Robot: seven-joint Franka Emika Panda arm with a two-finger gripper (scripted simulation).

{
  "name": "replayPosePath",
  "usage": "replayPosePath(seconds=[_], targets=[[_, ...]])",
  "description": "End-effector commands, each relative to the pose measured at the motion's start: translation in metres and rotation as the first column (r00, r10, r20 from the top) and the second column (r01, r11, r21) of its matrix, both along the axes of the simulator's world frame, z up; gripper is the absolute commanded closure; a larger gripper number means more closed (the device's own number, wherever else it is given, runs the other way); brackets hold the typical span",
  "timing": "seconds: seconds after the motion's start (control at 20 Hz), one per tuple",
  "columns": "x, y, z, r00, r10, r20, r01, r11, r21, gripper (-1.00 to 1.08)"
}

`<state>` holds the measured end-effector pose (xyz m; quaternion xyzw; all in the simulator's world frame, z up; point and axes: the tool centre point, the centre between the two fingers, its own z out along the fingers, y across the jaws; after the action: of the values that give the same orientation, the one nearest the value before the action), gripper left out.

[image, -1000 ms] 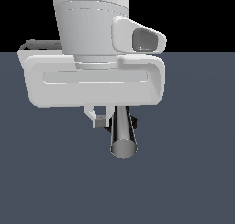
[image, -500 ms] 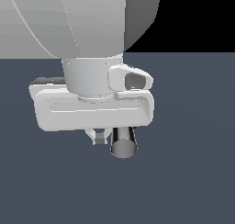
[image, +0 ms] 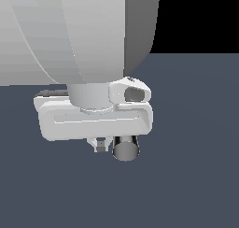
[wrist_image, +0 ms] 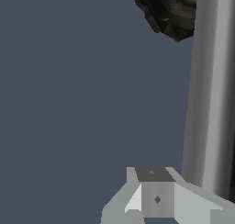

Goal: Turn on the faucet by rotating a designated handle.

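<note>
In the exterior view, most of the upper frame is filled by the white arm, beneath which the broad white body of the gripper is seen lying crosswise above the dark grey floor. Below that body, two small grey fingertips are shown pressed together, and just beside them, toward the exterior view's right, the flat grey end of the handle is presented almost end-on to the camera. The handle's chrome bar is largely hidden behind the gripper body, so only its short near portion is visible. In the wrist view, the handle is seen as a long straight chrome cylinder running the length of the frame, joined at its far end to the black ridged part of the faucet. Both fingers are shown closed together, close beside the bar; whether they are touching the bar cannot be told. Both fingers are seen in both views, pressed together at their tips. Nothing is seen to be pinched between them. The handle appears to lie roughly level, low over the floor
</note>
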<state>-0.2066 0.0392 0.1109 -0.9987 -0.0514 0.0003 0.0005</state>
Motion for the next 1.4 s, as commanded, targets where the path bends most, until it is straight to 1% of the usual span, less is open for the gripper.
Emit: replayPosePath(seconds=[0.0, 0.15, 1.35], targets=[[0.0, 0.0, -0.001, 1.0, 0.0, 0.001, 0.0, 1.0, 0.0, 1.08], [0.0, 0.0, -0.001, 1.0, 0.0, 0.001, 0.0, 1.0, 0.0, 1.08], [0.019, -0.107, -0.001, 1.0, 0.0, 0.0, 0.0, 1.0, -0.001, 1.08]])
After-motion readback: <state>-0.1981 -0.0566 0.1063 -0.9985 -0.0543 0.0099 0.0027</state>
